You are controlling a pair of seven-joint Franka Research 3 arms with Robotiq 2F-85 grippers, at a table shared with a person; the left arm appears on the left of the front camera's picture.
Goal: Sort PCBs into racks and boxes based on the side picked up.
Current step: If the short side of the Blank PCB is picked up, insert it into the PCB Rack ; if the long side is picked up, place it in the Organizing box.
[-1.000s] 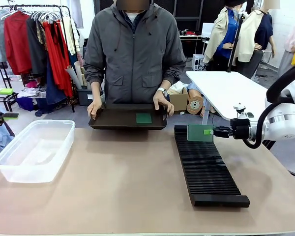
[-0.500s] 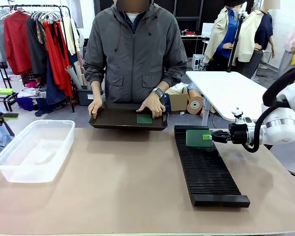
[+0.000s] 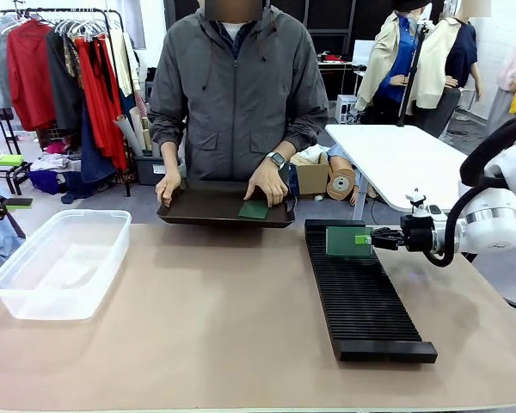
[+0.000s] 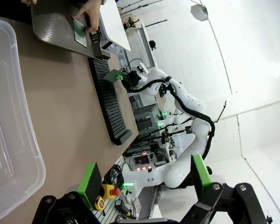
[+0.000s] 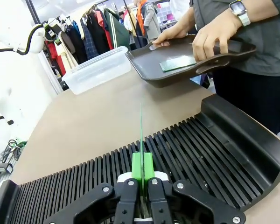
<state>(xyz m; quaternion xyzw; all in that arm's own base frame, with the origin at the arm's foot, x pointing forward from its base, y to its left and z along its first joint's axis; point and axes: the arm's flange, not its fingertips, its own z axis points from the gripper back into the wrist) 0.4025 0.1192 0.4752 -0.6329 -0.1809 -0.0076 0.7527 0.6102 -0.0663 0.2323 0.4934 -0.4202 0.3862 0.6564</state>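
PCB point(image 3: 345, 242) edge-up — right gripper point(image 3: 363, 239) horizontal, clamped.

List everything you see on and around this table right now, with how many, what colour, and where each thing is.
PCBs: two, green; one upright at the rack's far end, one flat on the tray.
rack: one, black, on the table's right side.
tub: one, clear, on the table's left side.
tray: one, dark, at the table's far edge.
table: one, tan.
person's hands: two, holding the tray; one at its end, one beside the flat PCB.
left gripper: one, black with green pads, open, near the tub.
right gripper: one, black with green pads, shut on the upright PCB.
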